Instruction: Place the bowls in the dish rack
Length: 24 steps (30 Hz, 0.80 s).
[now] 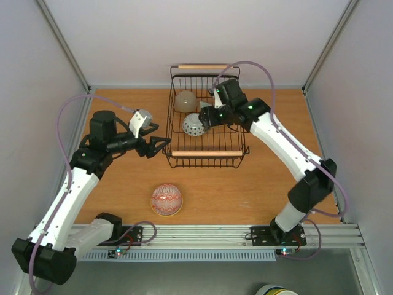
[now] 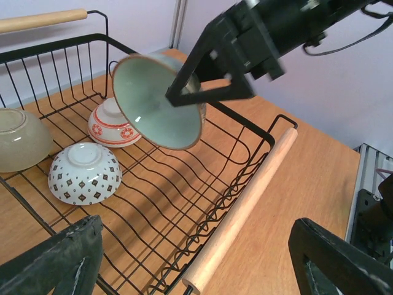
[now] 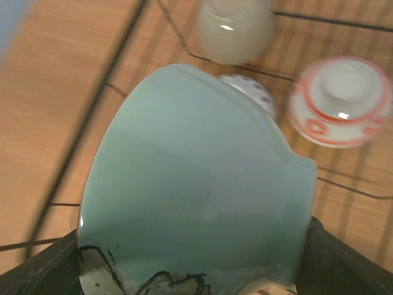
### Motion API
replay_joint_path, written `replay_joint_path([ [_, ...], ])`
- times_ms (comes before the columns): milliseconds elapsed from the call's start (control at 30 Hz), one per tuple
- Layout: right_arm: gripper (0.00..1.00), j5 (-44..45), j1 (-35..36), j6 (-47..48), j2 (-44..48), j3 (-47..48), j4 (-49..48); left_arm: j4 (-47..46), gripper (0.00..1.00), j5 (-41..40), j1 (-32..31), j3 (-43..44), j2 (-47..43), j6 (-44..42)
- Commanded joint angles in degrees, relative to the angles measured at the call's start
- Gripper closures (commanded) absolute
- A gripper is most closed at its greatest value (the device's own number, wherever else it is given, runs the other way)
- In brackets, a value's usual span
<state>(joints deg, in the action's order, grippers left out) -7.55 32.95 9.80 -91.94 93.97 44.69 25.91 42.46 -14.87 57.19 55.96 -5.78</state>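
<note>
One slip is worrying me: the right gripper [image 1: 206, 115] is gripping the green bowl [image 2: 153, 101] across its body, tilted above the dish rack [image 1: 171, 117], so it could drop and chip the bowls [image 1: 194, 125] below. I'm counting five bowls: three upturned inside the dish rack, one held, and one red bowl [image 1: 166, 200] outside its near side. The left gripper [image 1: 161, 146] is hovering spread beside it.

Rack [image 1: 215, 140] upper left blocked: beige bowl [image 1: 185, 101], dotted bowl [image 1: 194, 125], with right claw [image 1: 206, 117] and green bowl [image 2: 156, 101] hanging beside; lower strip lies open.
</note>
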Motion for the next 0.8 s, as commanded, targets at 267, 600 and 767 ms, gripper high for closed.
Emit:
replay_joint_path([
  [267, 0.99, 29.0, 2.1, 7.2, -12.5, 11.7, 15.4, -3.1, 0.17, -0.3, -0.1, -0.3, 0.3, 0.4],
  [600, 0.99, 34.2, 3.5, 9.5, -22.9, 18.6, 21.1, -2.8, 0.17, 0.5, 0.0, -0.2, 0.2, 0.6],
  [767, 0.99, 37.8, 3.9, 9.3, -26.5, 20.0, 24.1, -2.9, 0.17, 0.2, -0.1, -0.2, 0.2, 0.8],
])
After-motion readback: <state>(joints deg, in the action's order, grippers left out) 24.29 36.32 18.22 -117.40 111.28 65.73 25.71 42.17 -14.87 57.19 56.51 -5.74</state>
